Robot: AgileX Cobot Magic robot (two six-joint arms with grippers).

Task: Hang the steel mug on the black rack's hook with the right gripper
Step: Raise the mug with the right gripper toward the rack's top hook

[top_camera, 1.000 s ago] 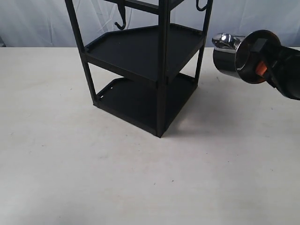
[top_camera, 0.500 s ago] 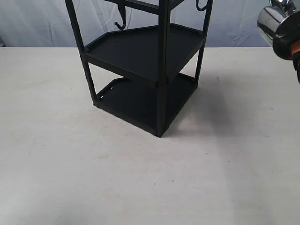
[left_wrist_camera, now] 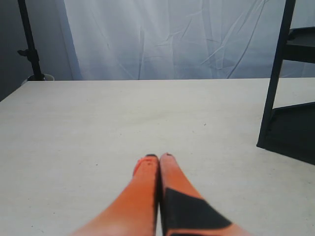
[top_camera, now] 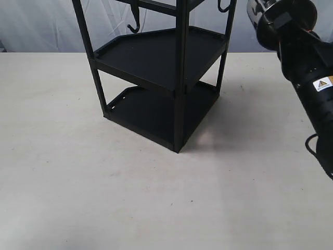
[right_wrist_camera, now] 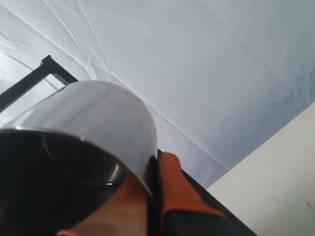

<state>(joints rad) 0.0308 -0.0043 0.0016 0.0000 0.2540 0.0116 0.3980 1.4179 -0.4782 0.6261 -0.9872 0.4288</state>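
The steel mug is gripped by its rim: my right gripper is shut on the mug's wall, one orange finger outside and the other inside. In the exterior view the right gripper is high at the top right, and most of the steel mug shows at the frame's edge. The black rack stands in the middle. Its small C-shaped hook hangs on the upper right post, a short way left of the mug. My left gripper is shut and empty, low over the table.
A longer J-shaped hook hangs at the rack's upper left. The right arm with its yellow label slants down the right edge. A white curtain backs the pale table. A rack post shows beyond the mug.
The right gripper has raised the mug from shelf height to the top of the view, then swung it left toward the rack's upper right post. More of the arm now shows.
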